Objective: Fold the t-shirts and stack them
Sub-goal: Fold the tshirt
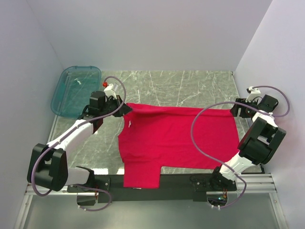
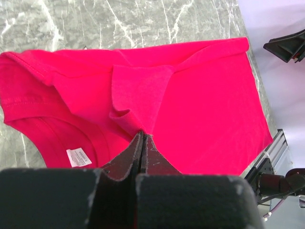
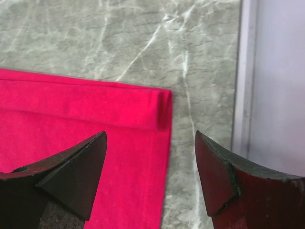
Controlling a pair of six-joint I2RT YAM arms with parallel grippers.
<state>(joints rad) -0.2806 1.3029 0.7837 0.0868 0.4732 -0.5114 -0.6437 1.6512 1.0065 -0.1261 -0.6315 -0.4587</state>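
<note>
The shirt [image 1: 176, 138] lies spread on the table [image 1: 190, 86] between your two grippers. Its neck end is toward the left one, with the white label [image 2: 77, 157] showing inside the collar. The far edge is folded over on itself. One flap runs past the table's near edge onto the rail [image 1: 181, 181].

Your left gripper [image 2: 143, 138]: jaws closed tight, pinching a raised tuck of red cloth near the collar.

Your right gripper [image 3: 150, 136]: jaws wide, gripping nothing, straddling the shirt's far right corner. One finger is over cloth, the other over bare marble. Can't tell if the tips touch.

The tub [image 1: 76, 90] sits just beyond your left gripper on its outer side, apart from the shirt.
</note>
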